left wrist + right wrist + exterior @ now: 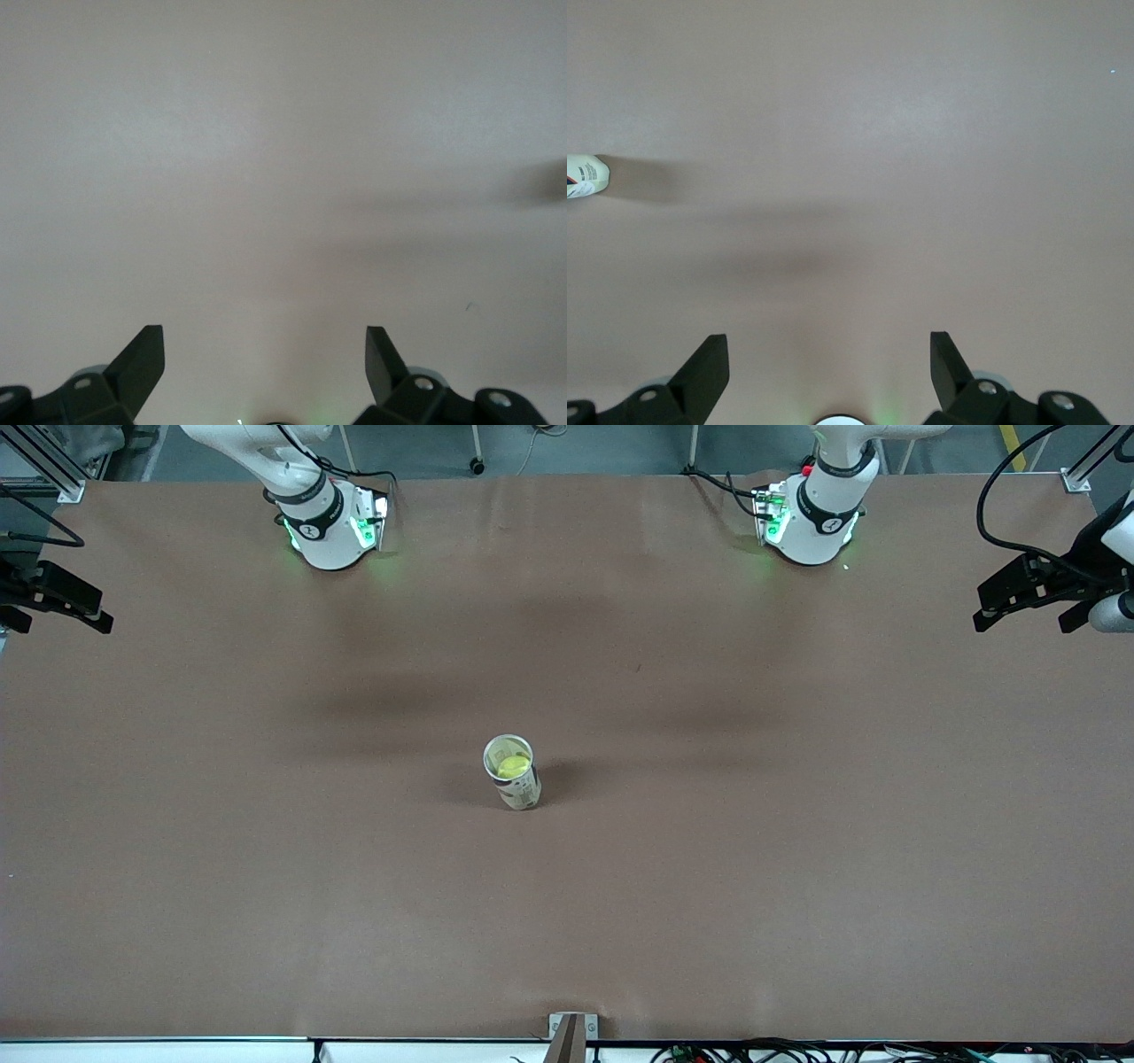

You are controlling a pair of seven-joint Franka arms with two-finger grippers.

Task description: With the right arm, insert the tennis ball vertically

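A clear can (514,775) stands upright in the middle of the brown table (709,868). A yellow-green tennis ball (513,764) sits inside it, seen through its open top. The can's edge also shows in the right wrist view (585,175). My right gripper (84,607) hangs high over the right arm's end of the table, well away from the can. It is open and empty, over bare table in its wrist view (829,336). My left gripper (1023,598) waits over the left arm's end of the table. It is open and empty (264,329).
The two arm bases (328,527) (811,518) stand along the table edge farthest from the front camera. A small bracket (571,1032) sits at the table edge nearest that camera. Cables lie along that edge.
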